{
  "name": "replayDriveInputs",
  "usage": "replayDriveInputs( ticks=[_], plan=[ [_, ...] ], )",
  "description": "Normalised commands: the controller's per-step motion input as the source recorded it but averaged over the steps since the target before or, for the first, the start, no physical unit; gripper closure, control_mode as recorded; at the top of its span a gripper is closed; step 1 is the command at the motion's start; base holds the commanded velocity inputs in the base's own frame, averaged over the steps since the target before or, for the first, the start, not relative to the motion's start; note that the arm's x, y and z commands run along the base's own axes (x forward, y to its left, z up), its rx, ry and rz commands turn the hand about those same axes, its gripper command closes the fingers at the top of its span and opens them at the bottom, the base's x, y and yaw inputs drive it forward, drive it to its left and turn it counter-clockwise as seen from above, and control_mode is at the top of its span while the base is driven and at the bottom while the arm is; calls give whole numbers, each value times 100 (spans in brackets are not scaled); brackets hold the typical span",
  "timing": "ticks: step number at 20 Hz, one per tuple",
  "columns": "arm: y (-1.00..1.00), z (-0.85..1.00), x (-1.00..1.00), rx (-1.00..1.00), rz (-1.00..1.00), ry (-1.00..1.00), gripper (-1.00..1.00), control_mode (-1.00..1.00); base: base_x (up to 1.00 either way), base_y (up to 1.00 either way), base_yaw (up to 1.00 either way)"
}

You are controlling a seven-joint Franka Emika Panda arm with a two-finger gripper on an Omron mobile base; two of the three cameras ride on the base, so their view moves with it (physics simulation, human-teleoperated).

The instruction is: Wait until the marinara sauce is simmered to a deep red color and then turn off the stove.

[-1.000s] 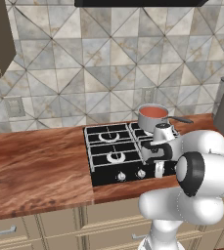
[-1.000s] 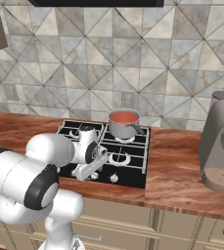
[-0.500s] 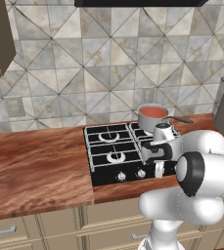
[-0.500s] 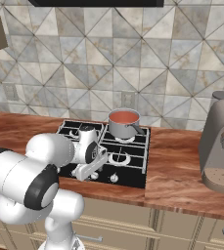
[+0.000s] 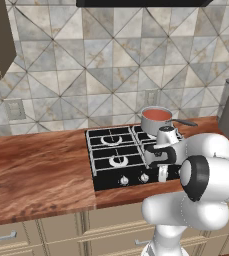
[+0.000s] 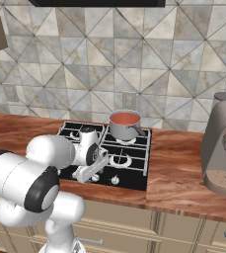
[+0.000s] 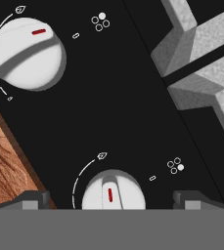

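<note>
The stove (image 5: 117, 156) sits in the wooden table (image 5: 36, 170), with the small steel pan (image 6: 126, 126) on its rear burner. The sauce (image 6: 125, 118) in the pan reads as an orange-red disc; whether it is dark enough yet is a judgement call. The gripper (image 7: 111, 197) hangs low over the front edge of the stove, fingers (image 7: 33, 199) spread wide and holding nothing. In the hand view, one knob (image 7: 113, 192) lies between the fingers; a second knob (image 7: 25, 54) sits further along the row. The knob appears small, rigid and smooth, probably slippery. It should turn on a fixed axis with light resistance. Grip it across its round sides, centred, then rotate. An off-centre grip could slip. The coffee machine (image 6: 224, 144) stands well away from the stove.
</note>
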Motion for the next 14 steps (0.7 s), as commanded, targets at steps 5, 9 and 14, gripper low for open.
replayDriveInputs(
  ticks=[5, 9, 14],
  plan=[
    [0, 0, 0, 0, 0, 0, -100, -100, 0, 0, 0],
    [0, 0, 0, 0, 0, 0, -100, -100, 0, 0, 0],
    [0, 0, 0, 0, 0, 0, -100, -100, 0, 0, 0]
  ],
)
